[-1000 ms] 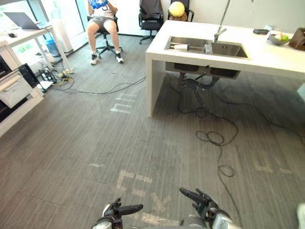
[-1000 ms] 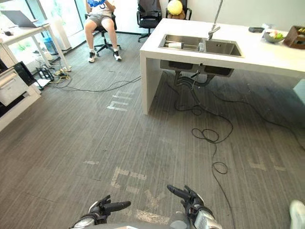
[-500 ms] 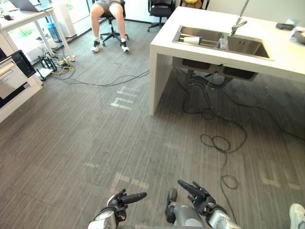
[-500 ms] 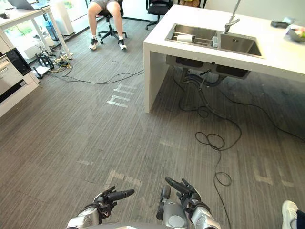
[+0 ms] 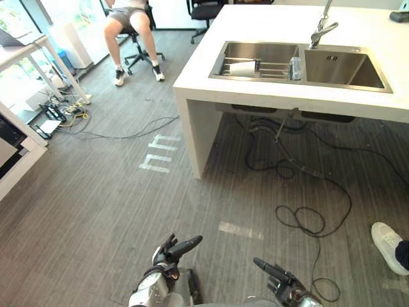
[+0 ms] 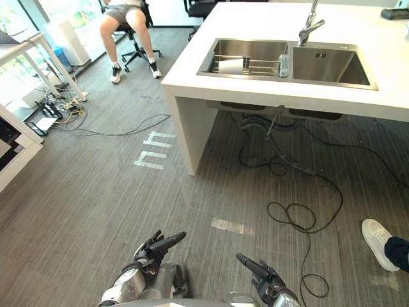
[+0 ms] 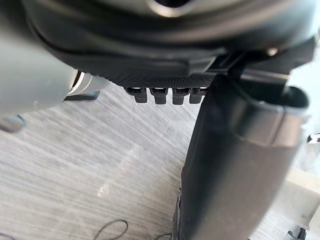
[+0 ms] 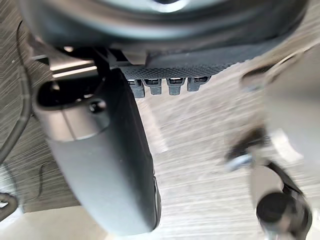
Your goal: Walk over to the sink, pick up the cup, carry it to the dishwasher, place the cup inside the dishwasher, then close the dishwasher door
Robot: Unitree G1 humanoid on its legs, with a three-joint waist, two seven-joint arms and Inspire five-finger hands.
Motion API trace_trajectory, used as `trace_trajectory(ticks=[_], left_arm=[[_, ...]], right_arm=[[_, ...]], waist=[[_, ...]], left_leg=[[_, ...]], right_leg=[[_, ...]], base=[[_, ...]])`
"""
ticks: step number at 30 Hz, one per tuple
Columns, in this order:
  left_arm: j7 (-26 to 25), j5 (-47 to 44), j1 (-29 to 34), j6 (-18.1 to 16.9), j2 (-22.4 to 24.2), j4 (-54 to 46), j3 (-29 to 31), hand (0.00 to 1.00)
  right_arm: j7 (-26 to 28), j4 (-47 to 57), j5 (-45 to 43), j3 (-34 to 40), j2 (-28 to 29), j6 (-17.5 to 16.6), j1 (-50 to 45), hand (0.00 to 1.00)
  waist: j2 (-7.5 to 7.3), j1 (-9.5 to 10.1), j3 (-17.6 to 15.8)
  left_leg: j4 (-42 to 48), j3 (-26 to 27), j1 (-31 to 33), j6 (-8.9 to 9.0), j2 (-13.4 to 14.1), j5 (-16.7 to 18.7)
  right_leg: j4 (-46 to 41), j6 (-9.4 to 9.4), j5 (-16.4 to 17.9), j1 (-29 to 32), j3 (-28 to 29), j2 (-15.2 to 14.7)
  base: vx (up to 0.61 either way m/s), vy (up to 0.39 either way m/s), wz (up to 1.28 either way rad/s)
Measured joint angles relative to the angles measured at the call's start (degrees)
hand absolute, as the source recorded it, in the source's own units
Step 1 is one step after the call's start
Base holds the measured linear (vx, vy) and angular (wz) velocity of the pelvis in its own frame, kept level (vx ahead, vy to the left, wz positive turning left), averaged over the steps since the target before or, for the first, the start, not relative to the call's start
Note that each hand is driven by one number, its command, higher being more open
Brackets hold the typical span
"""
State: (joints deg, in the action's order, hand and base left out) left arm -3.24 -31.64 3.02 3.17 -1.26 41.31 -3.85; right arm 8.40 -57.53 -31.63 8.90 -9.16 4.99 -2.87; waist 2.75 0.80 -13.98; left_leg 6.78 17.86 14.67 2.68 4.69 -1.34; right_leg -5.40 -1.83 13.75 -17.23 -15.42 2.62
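Cup [image 5: 241, 66] is lying on its side on the wire rack [image 5: 271, 66] in the left basin of the sink [image 5: 342, 69]. The sink is set into the white counter [image 5: 268, 25] toward its near-left corner, with the faucet [image 5: 321, 29] at the back rim between the basins.

In the left eye view the robot is well short of the counter, so this looks like the walk-over step, with nothing picked up yet. Left hand [image 5: 171, 251] and right hand [image 5: 280, 280] sit low at the bottom edge, fingers straight and apart, both empty.

Right eye view, same story: the floor [image 6: 96, 192] between robot and counter is open. A person's shoe [image 6: 377, 243] rests on it off to the right. A seated person [image 6: 128, 19] is out past the counter's left end, well apart from the route.

Left wrist view: the thumb and finger bases over bare floor, nothing held. Right wrist view is the same — nothing in that hand either.

To do this step well, it's probably best to come in square to the counter's near edge right in front of the left basin and stop just short of it. The hands should stay low until then and only then lift over the edge. The line should stay left of the shoe — the room is on that side.
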Motion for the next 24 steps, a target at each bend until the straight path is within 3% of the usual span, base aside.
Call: trace_trajectory(ticks=[1, 2, 3, 5, 7, 8, 10, 11, 12, 13, 15, 17, 18, 19, 20, 21, 22, 23, 24], left_arm=[[-0.60, -0.39, -0.14, -0.30, -0.30, -0.41, 0.01, 1.00], [-0.91, -0.41, -0.26, -0.30, -0.53, -0.39, 0.01, 1.00], [-1.32, -0.41, -0.84, -0.26, -0.81, -0.34, -0.14, 1.00], [-1.41, -0.42, -1.93, -0.34, -0.72, -0.34, -0.22, 1.00], [-1.50, -0.42, -1.66, -0.29, -0.59, 0.18, -0.18, 1.00], [-1.66, -0.36, -1.26, -0.52, -0.57, 1.07, 0.09, 1.00], [-1.70, -0.29, -0.60, -1.19, -1.09, 1.89, 0.05, 1.00], [-1.46, 0.14, -0.24, -2.28, -1.76, 2.29, 0.01, 1.00], [-1.27, 0.83, 0.01, -2.79, -1.98, 2.87, -0.12, 1.00], [-1.33, 1.60, 0.33, -3.37, -2.32, 3.46, -0.14, 1.00], [-2.31, 1.72, 0.94, -5.50, -2.35, 3.41, -0.21, 1.00], [-4.40, 1.72, 0.92, -7.82, -2.43, 2.54, -0.06, 1.00], [-6.12, 1.81, 0.83, -9.71, -2.62, 0.99, 0.05, 1.00], [-8.04, 2.45, 0.91, -12.57, -2.91, -0.95, 0.05, 1.00], [-8.84, 2.47, 0.88, -13.98, -3.03, -2.12, 0.08, 1.00], [-10.79, 3.11, 0.94, -16.80, -3.44, -5.37, 0.15, 1.00], [-13.24, 4.72, 1.50, -20.58, -4.00, -8.71, 0.77, 1.00], [-14.35, 4.96, 2.17, -22.20, -4.38, -11.06, 1.64, 1.00], [-16.40, 5.93, 2.95, -25.23, -4.00, -15.05, 4.21, 1.00]], right_arm=[[0.83, -0.04, 0.01, 0.22, 0.61, -0.12, 0.14, 1.00], [1.34, -0.07, 0.01, 0.21, 0.91, -0.20, 0.19, 1.00], [2.20, -0.18, 0.01, 0.30, 1.19, -0.54, 0.53, 1.00], [2.68, -0.37, 0.20, 0.29, 1.14, -0.53, 0.30, 1.00], [2.44, -0.75, 0.26, 0.21, 1.21, 0.13, -0.56, 1.00], [2.23, -2.08, 0.25, 0.41, 1.30, 1.03, -0.67, 1.00], [1.62, -2.99, 0.24, 2.14, 1.55, 1.87, -0.72, 1.00], [1.60, -2.69, 0.20, 3.24, 1.70, 1.76, -0.66, 1.00], [1.62, -2.40, 0.24, 3.59, 1.62, 1.20, -0.57, 1.00], [1.51, -2.19, 0.33, 4.05, 1.29, 0.24, -0.54, 1.00], [0.59, -2.02, 0.26, 4.37, 0.71, -1.34, -0.53, 1.00], [0.03, -1.67, 0.05, 5.02, 0.59, -2.08, -0.38, 1.00], [-0.18, -1.58, -0.27, 5.76, 0.67, -2.25, -0.31, 1.00], [-0.73, -2.02, -0.27, 6.02, 0.86, -2.12, -0.44, 1.00], [-0.97, -2.24, -0.27, 6.23, 1.24, -2.14, -0.68, 1.00], [-1.51, -2.70, -0.27, 6.95, 1.94, -2.07, -1.24, 1.00], [-2.06, -3.95, -0.29, 7.10, 2.58, -1.25, -1.65, 1.00], [-2.10, -4.61, -0.29, 7.10, 3.15, -0.86, -2.17, 1.00], [-2.10, -5.24, -0.46, 8.24, 3.72, -0.82, -2.80, 1.00]], waist=[[0.19, 0.87, -0.28], [0.21, 1.16, -0.27], [-1.06, 0.79, -0.79], [-2.08, 0.69, -1.30], [-2.69, 0.74, -1.30], [-2.81, 1.08, -0.94], [-3.29, 1.61, 0.12], [-4.20, 1.47, 0.54], [-4.71, 1.04, 0.83], [-5.17, 0.67, 1.16], [-4.54, 0.22, 1.40], [-3.78, -0.16, 1.31], [-3.26, -0.29, 0.95], [-2.84, -0.21, 0.69], [-2.79, -0.23, 0.67], [-2.85, -0.13, 0.66], [-3.84, 0.20, 0.66], [-5.12, 0.14, 0.90], [-4.96, 0.25, 1.29]], left_leg=[[0.48, 0.19, -0.10, -3.00, 0.44, -6.12], [0.61, 0.48, -0.42, -4.27, 0.31, -8.55], [-0.09, 0.96, -1.27, -6.79, -1.02, -9.52], [-0.56, 0.67, -1.59, -8.43, -3.54, -8.34], [2.92, 0.37, -1.80, -8.84, -5.17, -4.99], [4.90, 1.10, -2.87, -9.24, -5.71, -2.28], [5.25, 1.54, -5.37, -9.39, -6.68, 0.90], [3.83, 1.31, -8.00, -9.34, -7.97, 2.58], [2.56, 0.71, -10.32, -9.30, -8.77, 3.15], [0.93, -0.13, -13.40, -9.05, -9.49, 3.76], [-1.58, -1.42, -17.59, -8.34, -8.85, 4.25], [-2.67, -3.23, -19.92, -7.21, -6.95, 4.93], [-2.47, -4.22, -21.05, -6.59, -5.02, 5.25], [-1.85, -5.32, -22.00, -6.06, -3.23, 5.47], [-1.66, -6.10, -22.39, -5.68, -2.66, 5.69], [-1.56, -7.53, -23.43, -3.50, -1.51, 6.83], [-1.38, -8.90, -25.04, -1.34, -1.33, 8.19], [-1.17, -9.63, -25.88, -0.19, -1.69, 9.05], [-0.13, -10.23, -26.30, 1.78, -0.81, 11.19]], right_leg=[[1.59, 0.95, 0.56, -2.44, 1.91, 0.64], [2.00, 1.09, 0.64, -3.45, 2.53, 0.36], [1.84, 1.13, 0.65, -3.82, 2.73, -1.24], [-0.92, 1.66, 0.34, -2.50, 2.77, -3.62], [-6.05, 1.94, 0.18, -1.82, 3.67, -5.82], [-13.29, 3.07, -0.48, 0.04, 3.93, -7.51], [-28.07, 8.15, -4.14, 5.68, 3.29, -10.85], [-39.12, 11.07, -10.69, 10.42, 2.77, -13.84], [-47.56, 11.16, -13.13, 13.95, 2.17, -16.67], [-56.06, 9.03, -11.16, 17.73, 0.10, -19.91], [-59.27, 4.84, -6.02, 22.43, -4.12, -22.85], [-53.31, 4.01, -1.80, 27.13, -8.02, -23.41], [-42.97, 4.94, -0.93, 28.28, -10.69, -22.64], [-30.15, 5.80, -1.67, 28.42, -11.43, -21.27], [-24.61, 6.03, -3.08, 28.56, -11.15, -20.92], [-16.88, 5.60, -8.23, 28.90, -10.05, -20.75], [-13.98, 5.19, -17.13, 29.19, -8.77, -21.95], [-14.06, 4.07, -24.22, 29.14, -8.05, -22.79], [-15.48, 4.20, -21.83, 28.44, -7.76, -22.37]], base=[[0.52, 0.182, -0.64], [0.46, 0.176, -0.42], [0.37, 0.147, -0.06], [0.44, 0.192, 0.23], [0.44, 0.170, 0.28], [0.43, 0.141, 0.02], [0.43, 0.140, -0.05], [0.42, 0.141, 0.01], [0.49, 0.149, 0.16], [0.40, 0.109, 0.20], [0.40, 0.036, 0.24], [0.38, -0.079, 0.34], [0.23, -0.135, 0.44], [0.30, -0.217, 0.49], [0.31, -0.271, 0.62], [0.38, -0.370, 0.65], [0.34, -0.349, 0.62], [0.35, -0.402, 0.40], [0.30, -0.402, 0.13]])
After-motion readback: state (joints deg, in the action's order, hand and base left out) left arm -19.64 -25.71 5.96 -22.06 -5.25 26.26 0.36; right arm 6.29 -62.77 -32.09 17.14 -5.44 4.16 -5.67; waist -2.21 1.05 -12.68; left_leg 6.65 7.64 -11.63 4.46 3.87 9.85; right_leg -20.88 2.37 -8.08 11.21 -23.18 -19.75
